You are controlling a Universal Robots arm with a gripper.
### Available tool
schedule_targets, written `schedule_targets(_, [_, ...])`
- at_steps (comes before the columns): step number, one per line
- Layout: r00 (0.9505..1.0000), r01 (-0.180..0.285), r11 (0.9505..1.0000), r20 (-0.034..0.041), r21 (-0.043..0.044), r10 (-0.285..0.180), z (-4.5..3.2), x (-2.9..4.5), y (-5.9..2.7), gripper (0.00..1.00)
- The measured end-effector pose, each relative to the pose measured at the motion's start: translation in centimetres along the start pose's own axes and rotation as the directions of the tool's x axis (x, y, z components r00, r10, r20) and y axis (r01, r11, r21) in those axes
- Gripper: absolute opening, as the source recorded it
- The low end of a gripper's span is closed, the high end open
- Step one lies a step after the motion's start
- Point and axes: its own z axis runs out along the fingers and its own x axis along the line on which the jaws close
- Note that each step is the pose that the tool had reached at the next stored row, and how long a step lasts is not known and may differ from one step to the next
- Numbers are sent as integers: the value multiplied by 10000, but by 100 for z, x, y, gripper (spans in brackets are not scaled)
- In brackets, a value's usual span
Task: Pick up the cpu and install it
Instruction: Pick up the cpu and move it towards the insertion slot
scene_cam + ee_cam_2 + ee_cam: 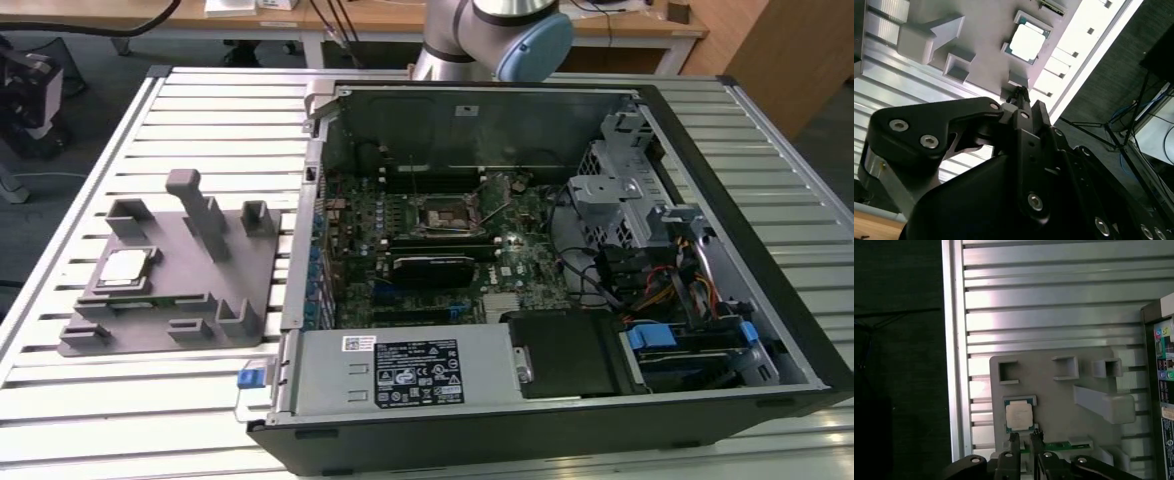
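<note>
Stickers carry the only writing: a black label with dense white print and symbols lies on the power supply. A smaller white sticker sits on the inner wall of the open computer case. None of it can be read from where I stand.

In the exterior view the arm shows as a grey tube with a blue-capped joint behind the far side of the case. In both wrist views the gripper hangs over the grey fixture. It points down at the fixture, just beside one edge of the cpu. Its two thin black fingertips stand a little apart, with bare fixture showing between them and nothing held.

The cpu lies flat, silver top up, in its seat on the fixture. The fixture rests on the slatted metal table, to the exterior view's left of the case. Inside the case, the square socket sits on the motherboard.
</note>
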Motion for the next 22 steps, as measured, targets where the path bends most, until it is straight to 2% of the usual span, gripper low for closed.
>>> schedule_targets(1, [10000,1,10000,0,0,-1,10,0,-1,23])
schedule_targets(3, [10000,0,10000,-1,0,0,30,0,-4,35])
schedule_targets(6, [10000,0,10000,-1,0,0,59,0,-9,41])
schedule_targets(8, [10000,0,10000,0,0,0,79,0,-12,53])
schedule_targets(11, [10000,0,10000,-1,0,0,101,0,-14,58])
schedule_targets(12, [10000,0,10000,-1,0,0,115,0,-15,64])
schedule_targets(16, [10000,2,10000,0,0,-2,187,-1,-26,64])
schedule_targets(19, [10000,17,10000,-3,2,-17,237,-4,-80,64])
schedule_targets(22, [9997,247,9997,-11,-2,-247,293,-4,-98,64])
